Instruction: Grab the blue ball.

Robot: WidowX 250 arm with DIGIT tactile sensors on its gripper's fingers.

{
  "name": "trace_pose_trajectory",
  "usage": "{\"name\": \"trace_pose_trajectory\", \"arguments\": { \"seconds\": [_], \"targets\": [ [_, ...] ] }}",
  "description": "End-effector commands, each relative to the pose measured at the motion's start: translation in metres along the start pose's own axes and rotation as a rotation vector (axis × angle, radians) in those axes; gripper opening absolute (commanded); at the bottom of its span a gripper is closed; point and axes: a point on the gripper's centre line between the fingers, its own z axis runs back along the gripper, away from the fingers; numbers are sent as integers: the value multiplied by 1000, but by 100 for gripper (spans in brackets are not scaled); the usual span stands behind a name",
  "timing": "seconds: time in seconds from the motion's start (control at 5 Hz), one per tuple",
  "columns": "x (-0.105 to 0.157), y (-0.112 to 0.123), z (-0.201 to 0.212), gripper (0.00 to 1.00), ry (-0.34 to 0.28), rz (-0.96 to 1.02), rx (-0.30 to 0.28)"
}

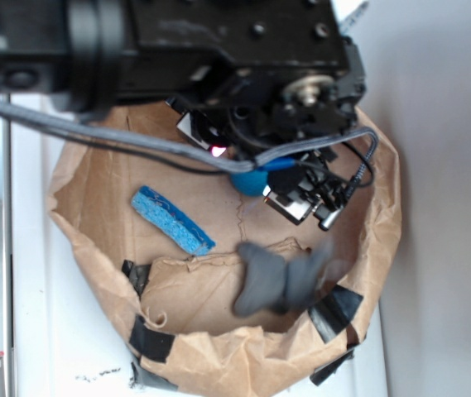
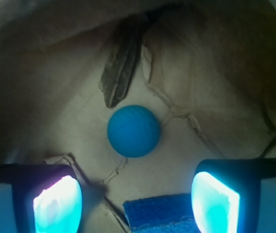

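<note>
We see the end effector (image 2: 135, 194) open, its two glowing fingers (image 2: 57, 204) spread wide at the bottom of the wrist view and holding nothing; the blue ball (image 2: 133, 131) rests on the creased floor of the brown paper bag (image 1: 218, 364), ahead of the fingers and roughly on their midline, apart from both. In the exterior view the ball is mostly hidden beneath the arm and its grey cable (image 1: 136, 136), with only a sliver showing. We judge the main risk to be the ball's roundness; a closure that meets it off-centre, or one finger arriving first, would likely roll it away over the wrinkled paper. The blue sponge (image 2: 159, 211) lies between the fingers, nearer the camera than the ball; closing before advancing could pinch it instead, since its colour is similar. The bag's raised walls crowd the arm; a snagged fold might tug the floor and shift the ball. The grey plush bunny (image 1: 281, 281) sits well apart and seems no hazard.
</note>
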Motion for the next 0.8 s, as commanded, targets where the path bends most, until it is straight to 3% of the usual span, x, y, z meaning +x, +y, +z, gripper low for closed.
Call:
{"name": "trace_pose_trajectory", "arguments": {
  "seconds": [0.0,0.6],
  "targets": [
    [21,7,2,100,-91,56,-22],
    [10,-5,-40,100,-181,29,33]
  ]
}}
